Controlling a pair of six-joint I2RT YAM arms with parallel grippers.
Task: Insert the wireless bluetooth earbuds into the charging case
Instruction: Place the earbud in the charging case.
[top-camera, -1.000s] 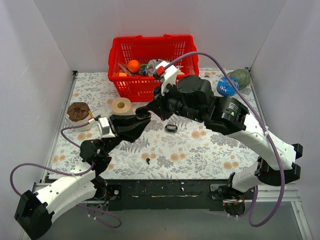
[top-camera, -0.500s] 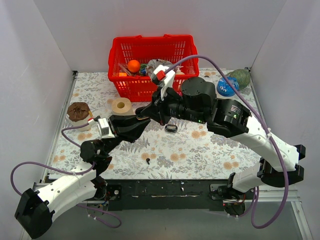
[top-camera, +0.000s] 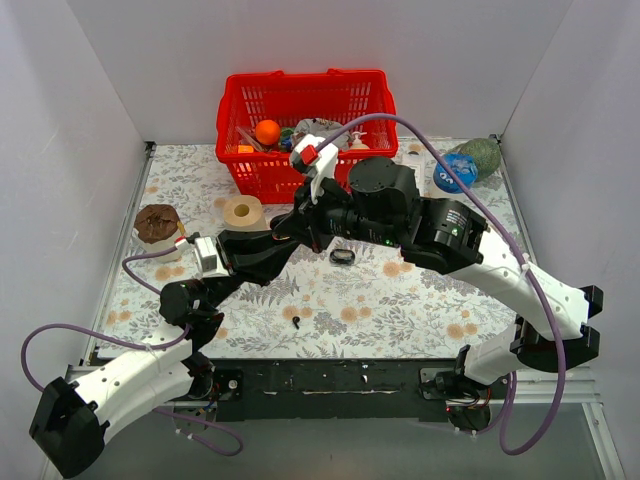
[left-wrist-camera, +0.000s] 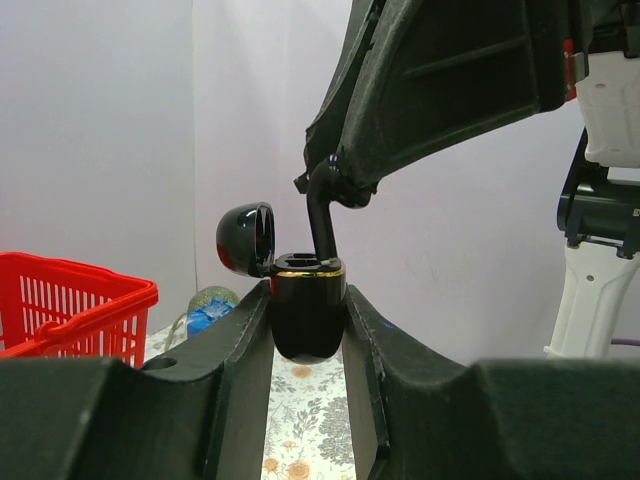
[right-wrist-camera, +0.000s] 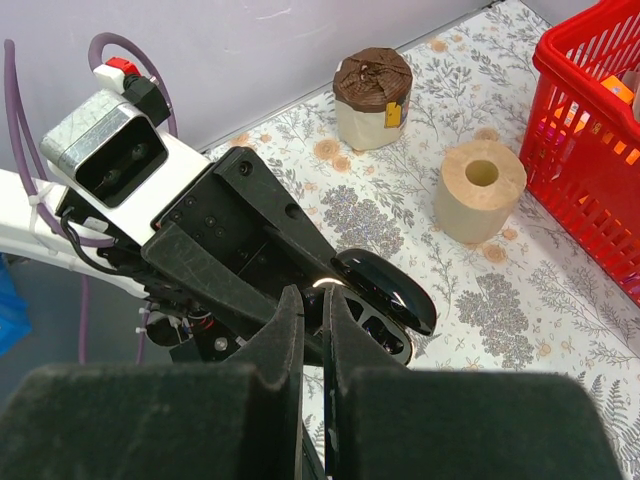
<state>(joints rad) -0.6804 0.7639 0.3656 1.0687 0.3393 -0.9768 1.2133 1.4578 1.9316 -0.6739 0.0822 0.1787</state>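
My left gripper (left-wrist-camera: 308, 300) is shut on the charging case (left-wrist-camera: 308, 318), a glossy black oval held upright above the table with its lid (left-wrist-camera: 247, 238) flipped open to the left. My right gripper (right-wrist-camera: 315, 300) comes down from above, shut on one black earbud (left-wrist-camera: 322, 212) whose stem points down onto the case's open top. In the right wrist view the open case (right-wrist-camera: 385, 300) lies just past my fingertips and the held bud is mostly hidden. In the top view the two grippers meet near the left gripper (top-camera: 283, 236). A second earbud (top-camera: 297, 322) lies on the floral table near the front.
A red basket (top-camera: 300, 135) full of items stands at the back. A tan tape roll (top-camera: 242, 211) and a brown-topped cup (top-camera: 157, 225) sit at the left. A small black ring (top-camera: 342, 256) lies mid-table. Blue and green toys (top-camera: 462, 165) sit at the back right.
My right arm has moved slightly left, bringing the held earbud over the case in the left gripper. The left arm has stayed put.
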